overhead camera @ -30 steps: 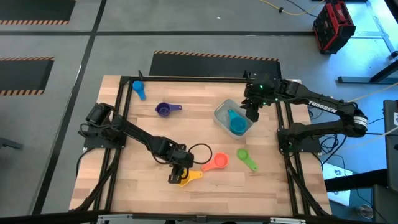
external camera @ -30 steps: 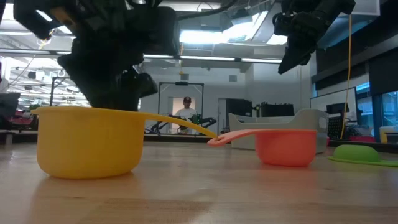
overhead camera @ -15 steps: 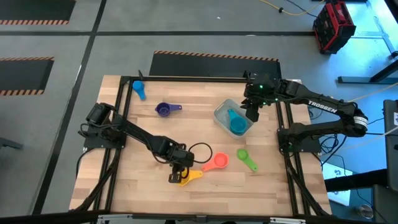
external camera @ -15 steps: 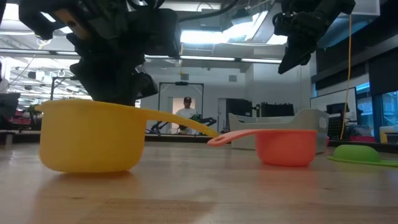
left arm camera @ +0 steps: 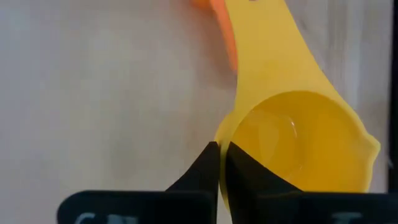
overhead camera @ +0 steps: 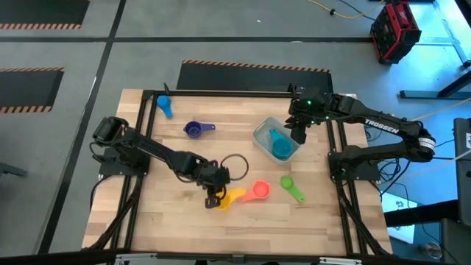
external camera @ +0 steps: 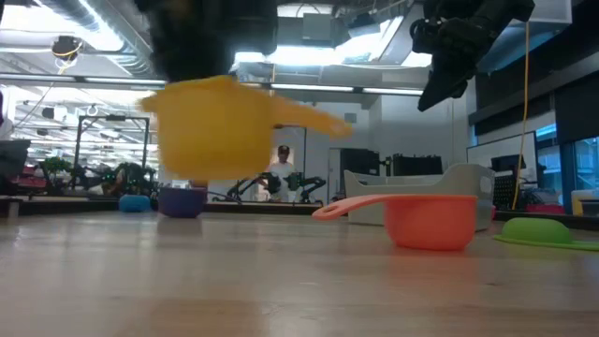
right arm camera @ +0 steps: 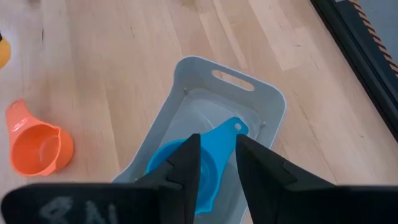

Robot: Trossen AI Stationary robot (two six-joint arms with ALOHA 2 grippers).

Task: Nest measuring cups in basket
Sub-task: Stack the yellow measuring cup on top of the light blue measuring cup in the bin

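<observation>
Yellow cup (overhead camera: 229, 196) lifted off counter (overhead camera: 169, 221), lower centre, clamped in left gripper (overhead camera: 215, 197); right gripper (overhead camera: 298, 135) parted above basket (overhead camera: 262, 135).

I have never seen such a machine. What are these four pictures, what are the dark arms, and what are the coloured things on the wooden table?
This is a robot with two dark arms, each ending in a two-finger gripper. One picture looks straight down on the table, one looks level across it, and two come from cameras on the wrists.

The left gripper is shut on the rim of the yellow plastic measuring cup, which hangs above the table. The right gripper hovers, open, over the pale grey translucent basket, where the teal plastic measuring cup lies.

On the wooden table lie the orange cup, the green cup, the purple cup and the blue cup.
</observation>
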